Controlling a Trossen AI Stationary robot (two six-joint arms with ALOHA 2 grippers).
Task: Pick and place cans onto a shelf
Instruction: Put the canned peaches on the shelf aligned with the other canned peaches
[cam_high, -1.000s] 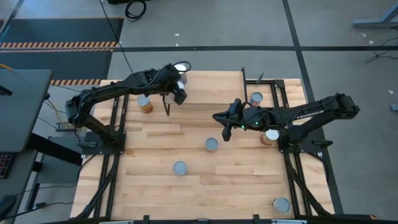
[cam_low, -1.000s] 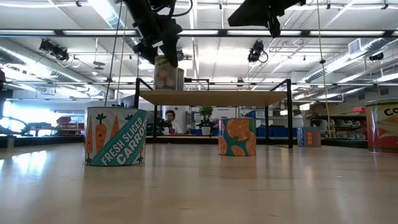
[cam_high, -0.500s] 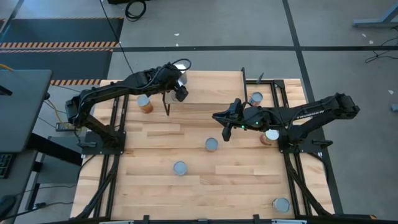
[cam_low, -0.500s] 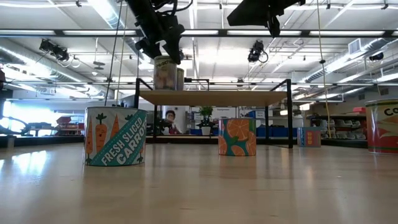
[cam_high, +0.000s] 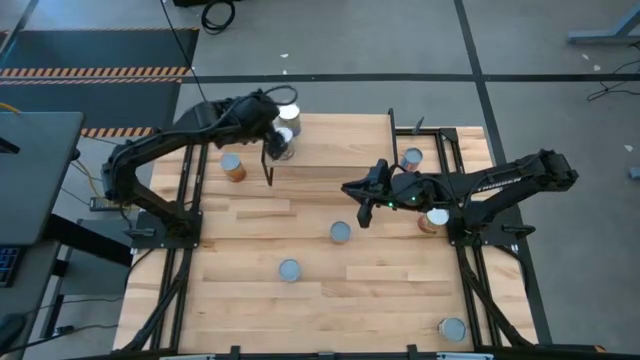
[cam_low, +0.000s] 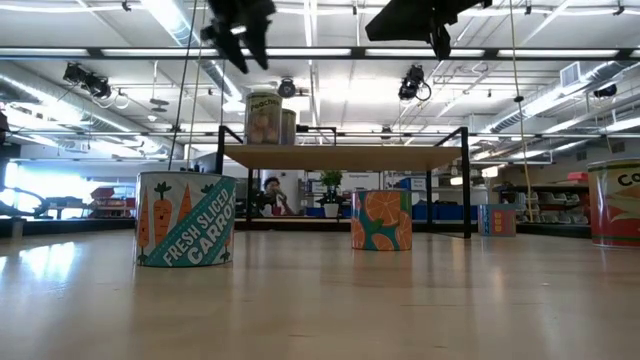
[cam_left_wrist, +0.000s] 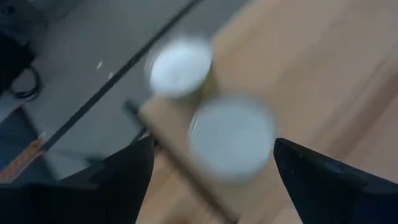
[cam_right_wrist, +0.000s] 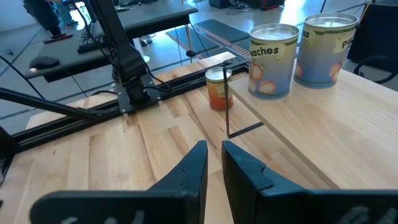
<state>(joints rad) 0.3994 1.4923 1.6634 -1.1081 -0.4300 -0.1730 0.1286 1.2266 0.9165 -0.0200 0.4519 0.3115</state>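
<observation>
Left gripper (cam_high: 268, 120) sits above the far-left corner of the shelf (cam_high: 350, 150), fingers spread wide, pinching nothing. Directly under it: two peach cans (cam_right_wrist: 272, 60) side by side on that corner, close enough that I can't tell if they touch. Both stand upright and free of me in the low view.

Risk one: if I drop or swing low here, a finger could clip a can top and push it off the shelf edge, since both sit near the corner.

Left of the shelf, one orange can (cam_high: 232, 167) stands on the tabletop (cam_high: 380, 290). Toward the middle: two more cans (cam_high: 340, 232) on the open table in front of the shelf.

Right gripper (cam_high: 352, 190) hangs over the open table in front of the shelf, fingers nearly pressed together, empty.

Risk two: both arms work over one small shelf; reaching across together could collide them.

Further right, a can (cam_high: 412, 158) sits at the shelf's right end, another beneath the right arm (cam_high: 436, 217), and one at the near-right table corner (cam_high: 452, 328).
</observation>
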